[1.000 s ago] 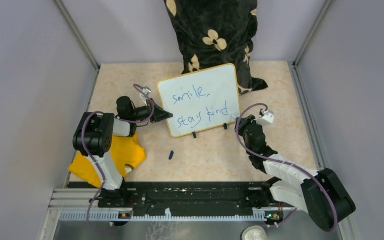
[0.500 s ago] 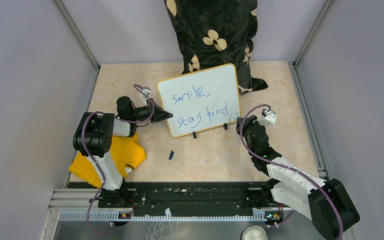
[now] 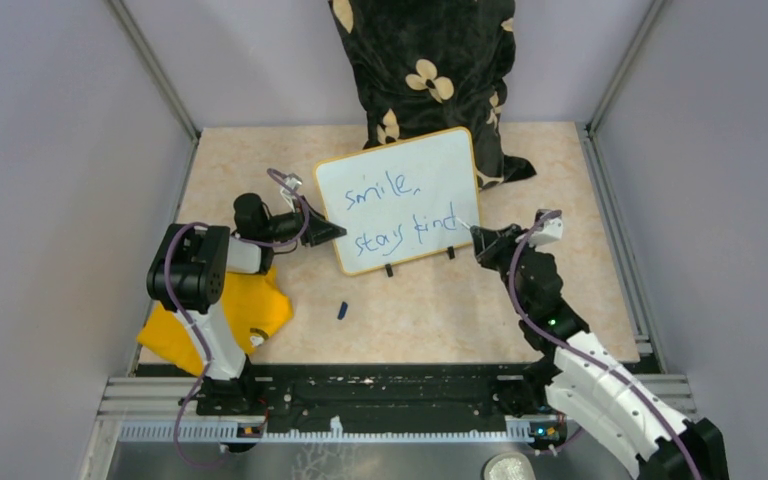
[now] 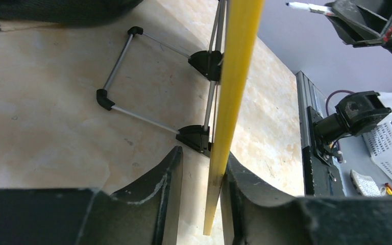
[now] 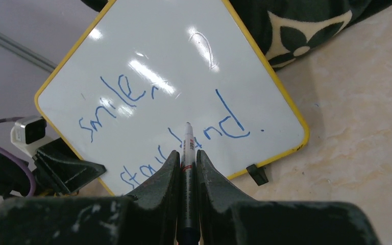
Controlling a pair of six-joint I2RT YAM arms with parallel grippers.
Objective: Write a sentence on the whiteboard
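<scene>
Loosely, left gripper (image 3: 335,232) straddles whiteboard (image 3: 400,165) edge; right gripper (image 5: 187,154), pinching marker (image 5: 188,138), near.

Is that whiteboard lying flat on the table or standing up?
Standing up. The whiteboard stands on edge, a wire stand propping it from behind; the left hand straddles its yellow rim.

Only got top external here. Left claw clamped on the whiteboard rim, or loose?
Observer: Loose. Left wrist view shows the left claw astride the whiteboard rim, with a gap beside one finger.
Operator: Marker tip on the board?
Observer: No, the same view shows the marker tip off the face.
Operator: Full stop after "kind"?
Observer: Yes, right wrist view shows a blue dot there.
</scene>
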